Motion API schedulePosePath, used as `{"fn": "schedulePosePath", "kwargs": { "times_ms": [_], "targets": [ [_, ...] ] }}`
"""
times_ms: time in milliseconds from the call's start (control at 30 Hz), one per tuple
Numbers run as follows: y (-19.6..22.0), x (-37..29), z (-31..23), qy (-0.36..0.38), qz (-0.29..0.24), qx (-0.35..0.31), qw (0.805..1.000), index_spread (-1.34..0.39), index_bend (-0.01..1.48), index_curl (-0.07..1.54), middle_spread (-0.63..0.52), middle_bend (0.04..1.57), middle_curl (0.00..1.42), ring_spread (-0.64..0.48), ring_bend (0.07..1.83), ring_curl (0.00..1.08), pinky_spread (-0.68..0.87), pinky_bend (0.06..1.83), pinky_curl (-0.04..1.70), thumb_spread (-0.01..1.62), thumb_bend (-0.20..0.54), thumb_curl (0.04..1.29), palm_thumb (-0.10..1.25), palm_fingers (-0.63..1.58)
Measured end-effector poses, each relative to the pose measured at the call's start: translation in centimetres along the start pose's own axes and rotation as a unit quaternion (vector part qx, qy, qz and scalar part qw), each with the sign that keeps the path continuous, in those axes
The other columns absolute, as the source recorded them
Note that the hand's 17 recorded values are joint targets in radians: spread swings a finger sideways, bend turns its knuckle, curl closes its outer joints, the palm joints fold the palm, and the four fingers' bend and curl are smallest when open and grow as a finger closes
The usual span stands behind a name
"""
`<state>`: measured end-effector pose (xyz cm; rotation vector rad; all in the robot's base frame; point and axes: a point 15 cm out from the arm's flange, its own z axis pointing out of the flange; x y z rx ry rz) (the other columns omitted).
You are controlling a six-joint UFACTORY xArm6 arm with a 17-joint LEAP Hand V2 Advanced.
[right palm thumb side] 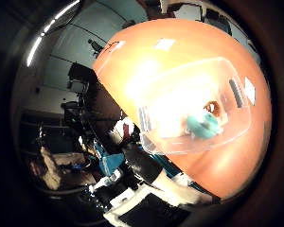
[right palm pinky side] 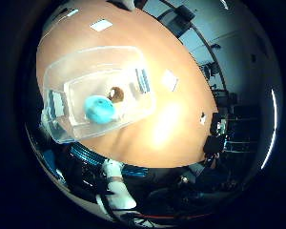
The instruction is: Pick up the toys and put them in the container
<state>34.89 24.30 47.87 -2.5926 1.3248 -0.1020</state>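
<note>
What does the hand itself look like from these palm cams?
Only a little of the hand shows at the edge of the views. It has white moulded parts with a teal ribbed, gear-like section beside them. The thumb side view also shows black blocks next to the white ones. No markings can be made out.

Brown toy (right palm pinky side: 117, 93) in the clear container (right palm pinky side: 62, 76): partly covered by the teal toy (right palm pinky side: 99, 109) beside it, too small to tell its shape. In the thumb-side view, glare on the table (right palm pinky side: 176, 129) washes out much of the container's floor and blurs the teal toy's outline. Small white patches (right palm pinky side: 169, 79) on the tabletop: too small to identify. Hand: white parts (right palm pinky side: 115, 183) at the view's edge only, finger posture unreadable. Room beyond the table is dark, contents indistinct.
</note>
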Motion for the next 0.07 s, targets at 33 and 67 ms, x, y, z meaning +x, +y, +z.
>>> {"fn": "schedulePosePath", "kwargs": {
  "times_ms": [33, 67],
  "targets": [
    [0.34, 0.57, -0.51, 0.002, 0.007, 0.005, 1.0, -0.46, 0.18, 0.38, -0.04, 0.27, 0.38, 0.18, 0.48, 0.27, 0.56, 0.47, 0.54, 1.09, -0.019, 0.26, 0.38, 0.23],
    [0.75, 1.56, -1.06, 0.005, 0.019, 0.01, 1.0, -0.45, 0.19, 0.38, -0.04, 0.27, 0.37, 0.18, 0.47, 0.26, 0.56, 0.45, 0.52, 1.09, -0.019, 0.26, 0.38, 0.25]
  ]
}}
